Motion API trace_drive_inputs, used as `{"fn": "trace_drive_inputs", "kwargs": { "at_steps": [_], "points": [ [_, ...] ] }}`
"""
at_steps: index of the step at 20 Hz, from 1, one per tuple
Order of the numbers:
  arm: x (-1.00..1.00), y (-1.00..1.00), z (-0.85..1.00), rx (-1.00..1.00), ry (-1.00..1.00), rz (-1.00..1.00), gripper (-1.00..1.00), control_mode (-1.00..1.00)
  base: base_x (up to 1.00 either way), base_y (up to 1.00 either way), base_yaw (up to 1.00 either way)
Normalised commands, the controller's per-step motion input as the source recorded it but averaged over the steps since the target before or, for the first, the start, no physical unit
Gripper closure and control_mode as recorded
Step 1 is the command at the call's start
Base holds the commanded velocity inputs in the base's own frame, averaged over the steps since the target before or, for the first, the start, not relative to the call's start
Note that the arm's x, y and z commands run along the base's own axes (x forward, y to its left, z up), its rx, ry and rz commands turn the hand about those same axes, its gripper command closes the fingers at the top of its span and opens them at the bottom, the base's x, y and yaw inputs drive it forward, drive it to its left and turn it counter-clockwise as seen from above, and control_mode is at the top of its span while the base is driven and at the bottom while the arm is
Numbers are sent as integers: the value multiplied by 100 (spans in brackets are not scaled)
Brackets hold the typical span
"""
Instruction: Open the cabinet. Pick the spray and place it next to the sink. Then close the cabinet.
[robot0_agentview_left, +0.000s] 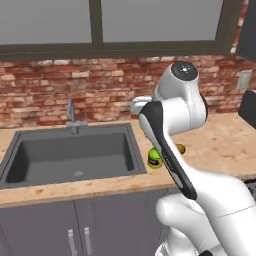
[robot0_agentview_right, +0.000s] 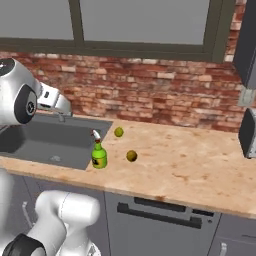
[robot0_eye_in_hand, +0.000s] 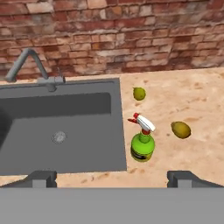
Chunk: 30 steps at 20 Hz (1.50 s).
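In the hand view, to the left of the jaws (robot0_eye_in_hand: 112, 177), the sink (robot0_eye_in_hand: 114, 131) and its faucet (robot0_eye_in_hand: 26, 63) are seen; ahead of the jaws and between their tips, the spray (robot0_eye_in_hand: 142, 142) is stood upright on the table (robot0_eye_in_hand: 192, 96), just beside the sink's right rim, which is judged to be the place asked for. The jaws are spread wide apart and nothing is held, as suits a bottle judged to be set down and released. Further right, two small olive-coloured fruits (robot0_eye_in_hand: 180, 129) are lain near the bottle. From the right base view the spray (robot0_agentview_right: 99, 156) is shown whole, whereas from the left base view it is largely hidden behind the arm. The cabinet's state cannot be told.
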Motion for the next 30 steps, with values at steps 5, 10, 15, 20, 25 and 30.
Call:
{"fn": "trace_drive_inputs", "kwargs": {
  "at_steps": [5,10,15,20,25,30],
  "points": [
    [0,0,0,0,0,0,-100,100,2,-2,83],
    [0,0,0,0,0,0,-100,100,-8,0,99],
    [0,0,0,0,0,0,-100,100,-1,1,91],
    [0,0,0,0,0,0,-100,100,0,0,79],
    [0,0,0,0,0,0,-100,100,31,-1,62],
    [0,0,0,0,0,0,-100,100,100,-2,21]
  ]
}}
